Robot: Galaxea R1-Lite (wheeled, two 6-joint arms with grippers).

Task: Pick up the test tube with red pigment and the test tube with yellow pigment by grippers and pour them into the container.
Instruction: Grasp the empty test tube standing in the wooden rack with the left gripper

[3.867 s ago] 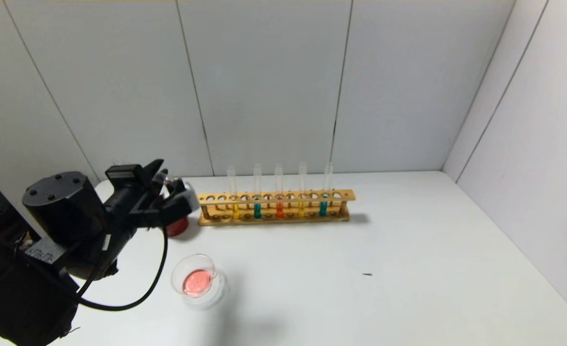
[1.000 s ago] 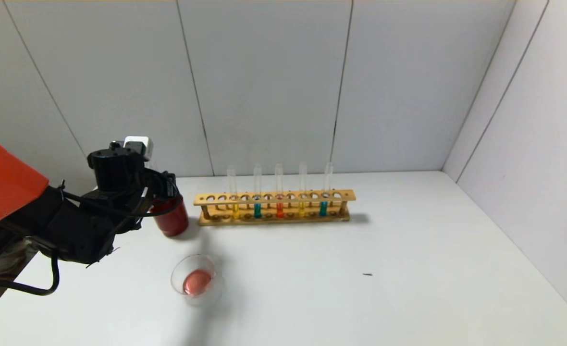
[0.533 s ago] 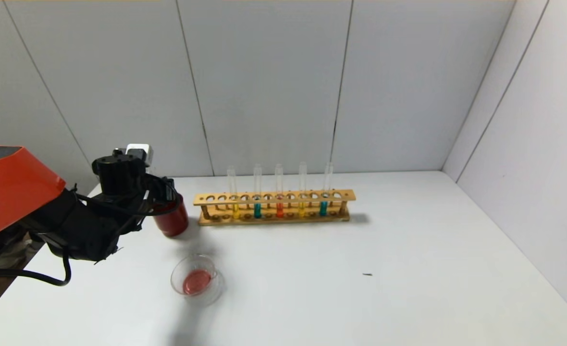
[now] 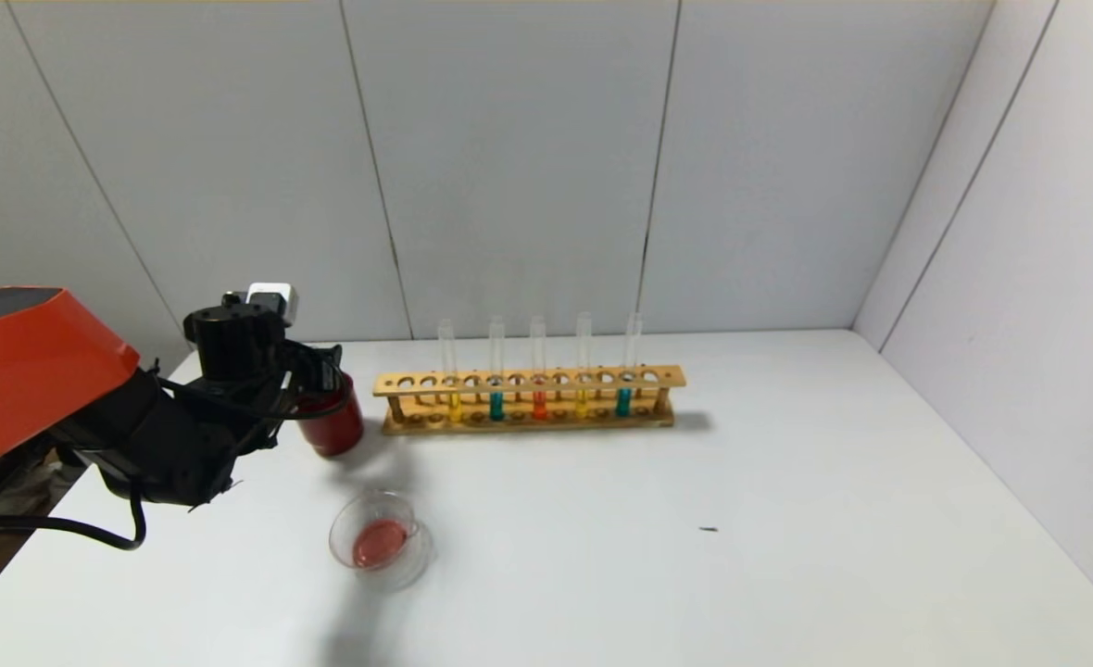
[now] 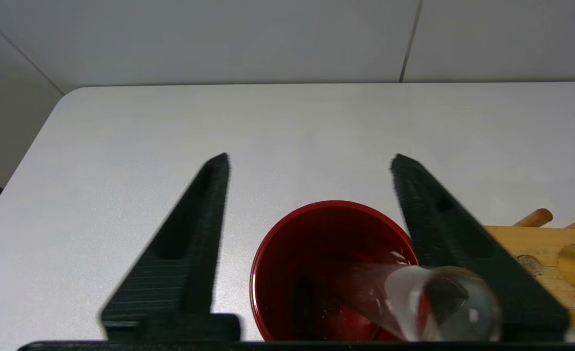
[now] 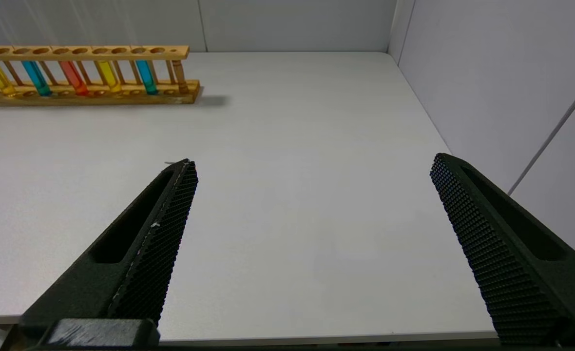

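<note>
A clear glass dish (image 4: 379, 542) sits on the white desk (image 4: 695, 519) well in front of the wooden rack (image 4: 528, 400), already holding a shallow pool of red liquid, which suggests the red half of the pouring is done. Nothing yellow shows in the dish, so the yellow pour appears still to come. In the rack stand five tubes: a yellow tube (image 4: 453, 389) at the end nearest the dish, then teal, an orange-red tube (image 4: 538, 384) in the middle, a second yellow and a second teal. Just beside that same end of the rack stands a dark red cup (image 5: 329, 270), with an emptied glass tube (image 5: 414, 302) leaning inside it, apparently discarded. The left tool (image 5: 312, 163) hovers directly over the cup, its fingers spread apart and gripping nothing. The right tool (image 6: 314, 163) is parked well up at the near edge of the desk, far from the rack, fingers wide apart and idle. What looks left: lift a yellow tube and tip it into the dish
</note>
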